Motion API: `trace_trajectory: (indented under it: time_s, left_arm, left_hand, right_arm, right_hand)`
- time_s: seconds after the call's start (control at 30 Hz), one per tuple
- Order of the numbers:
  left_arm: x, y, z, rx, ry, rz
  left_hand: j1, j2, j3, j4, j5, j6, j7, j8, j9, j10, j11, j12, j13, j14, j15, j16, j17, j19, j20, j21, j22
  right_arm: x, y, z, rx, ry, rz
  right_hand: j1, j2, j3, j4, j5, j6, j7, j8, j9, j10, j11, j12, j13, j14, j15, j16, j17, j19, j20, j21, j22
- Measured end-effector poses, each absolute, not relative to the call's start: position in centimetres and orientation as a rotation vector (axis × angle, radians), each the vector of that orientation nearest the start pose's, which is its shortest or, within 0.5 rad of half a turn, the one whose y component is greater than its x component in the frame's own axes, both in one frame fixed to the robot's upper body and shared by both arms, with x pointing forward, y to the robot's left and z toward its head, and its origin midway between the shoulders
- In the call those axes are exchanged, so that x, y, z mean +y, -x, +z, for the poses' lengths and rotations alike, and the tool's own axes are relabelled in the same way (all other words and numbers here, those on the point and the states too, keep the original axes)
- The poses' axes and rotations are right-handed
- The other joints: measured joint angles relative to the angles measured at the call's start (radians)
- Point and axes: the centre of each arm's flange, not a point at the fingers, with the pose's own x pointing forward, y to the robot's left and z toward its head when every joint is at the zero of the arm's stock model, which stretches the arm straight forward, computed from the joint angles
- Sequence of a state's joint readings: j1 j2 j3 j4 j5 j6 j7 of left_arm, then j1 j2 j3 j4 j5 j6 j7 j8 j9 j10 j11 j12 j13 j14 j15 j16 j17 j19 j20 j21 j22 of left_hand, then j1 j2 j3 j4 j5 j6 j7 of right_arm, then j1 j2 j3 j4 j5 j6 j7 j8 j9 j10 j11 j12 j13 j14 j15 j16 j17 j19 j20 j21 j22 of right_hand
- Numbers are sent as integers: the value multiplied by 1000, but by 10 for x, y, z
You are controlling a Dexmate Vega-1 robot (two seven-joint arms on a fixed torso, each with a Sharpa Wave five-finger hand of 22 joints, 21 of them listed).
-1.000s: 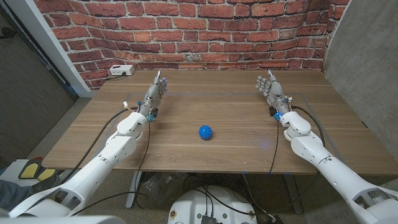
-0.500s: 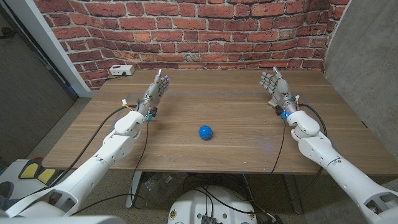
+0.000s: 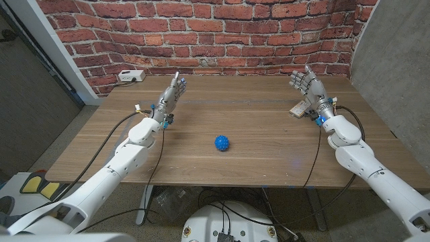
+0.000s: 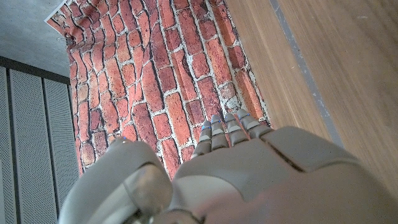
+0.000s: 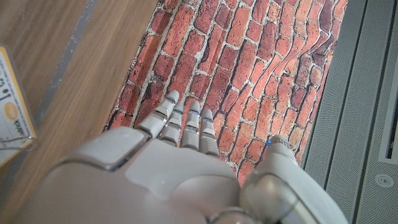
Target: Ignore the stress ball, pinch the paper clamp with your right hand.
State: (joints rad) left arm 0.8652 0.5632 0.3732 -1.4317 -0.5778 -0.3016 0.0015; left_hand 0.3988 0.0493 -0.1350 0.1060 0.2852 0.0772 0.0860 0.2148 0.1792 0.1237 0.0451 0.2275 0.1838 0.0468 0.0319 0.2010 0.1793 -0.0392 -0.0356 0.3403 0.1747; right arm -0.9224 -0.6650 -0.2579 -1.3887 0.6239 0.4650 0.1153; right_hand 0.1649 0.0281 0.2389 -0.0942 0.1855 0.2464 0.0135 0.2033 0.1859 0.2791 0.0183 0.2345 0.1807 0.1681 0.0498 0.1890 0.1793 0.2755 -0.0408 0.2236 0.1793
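Note:
A blue spiky stress ball (image 3: 222,142) lies near the middle of the wooden table (image 3: 255,158). My right hand (image 3: 309,86) is raised at the table's far right, fingers spread and straight, holding nothing. A small pale, tan item (image 3: 298,109) lies on the table just left of my right wrist; it is too small to tell whether it is the paper clamp. In the right wrist view it appears as a flat piece with a yellowish label (image 5: 13,109). My left hand (image 3: 171,96) stands at the far left of the table, fingers extended and holding nothing.
A white socket box (image 3: 130,76) with a cable sits at the table's back left corner. A red brick wall (image 3: 235,33) runs right behind the table's far edge. A grey panel (image 3: 393,60) stands to the right.
My right hand has swung to the right and toward the wall, uncovering the small pale item beside its wrist. My left hand has shifted slightly toward the wall. The ball has not moved.

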Motion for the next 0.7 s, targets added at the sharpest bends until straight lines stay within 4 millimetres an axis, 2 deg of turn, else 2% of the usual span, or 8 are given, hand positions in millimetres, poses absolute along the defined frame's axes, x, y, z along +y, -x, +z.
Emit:
trace_trajectory:
  time_s: [0.13, 0.27, 0.37, 0.53, 0.7]
  left_arm:
    - [275, -625, 4, -685, -71, -226]
    - [274, -623, 3, -681, -78, -219]
    - [273, -621, 2, -678, -81, -213]
    - [272, -616, 0, -672, -90, -194]
    - [271, -611, -1, -669, -94, -173]
  left_hand:
    - [0, 0, 0, 0, 0, 0, 0, 0, 0, 5, 5, 0, 0, 0, 0, 0, 0, 0, 0, -4, 0]
    - [0, 0, 0, 0, 0, 0, 0, 0, 0, 9, 1, 0, 0, 0, 0, 0, 0, 0, 0, -5, 0]
    - [7, 7, 0, 0, 0, 0, 0, 0, 0, 9, 1, 0, 0, 3, -3, 0, 0, 0, 0, -8, 0]
    - [8, 8, -4, -4, 0, 4, 4, 0, 0, 9, 1, 0, 0, 5, -1, 0, 0, 0, 0, -11, 0]
    - [8, 8, -4, -4, 0, 4, 4, 0, 0, 12, -2, 0, 0, 5, -1, 0, 0, 0, 0, -11, 0]
  right_arm:
    - [-367, -596, 21, -815, 176, 200]
    - [-374, -596, 27, -820, 218, 200]
    - [-380, -596, 32, -829, 250, 202]
    - [-392, -599, 41, -843, 308, 198]
    - [-403, -601, 48, -853, 368, 195]
  right_hand:
    - [4, 4, 3, -3, 0, 17, -24, 1, 0, 20, -25, 2, 0, 26, -5, 8, 0, 22, 0, 10, 4]
    - [22, 17, 11, -11, 0, 69, -46, 21, 5, 39, -42, 8, 0, 56, -16, 8, -1, 53, -2, 15, 5]
    - [35, 23, 19, -19, 0, 110, -58, 34, 12, 71, -46, 17, 0, 87, -19, 8, -3, 77, 0, 18, 5]
    - [71, 33, 36, -35, 0, 103, -78, 29, 12, 94, -69, 20, 0, 118, -21, 8, -3, 105, -4, 24, 5]
    - [95, 35, 44, -49, -3, 94, -88, 22, 12, 114, -78, 21, 0, 143, -28, 8, -3, 125, -3, 29, 5]
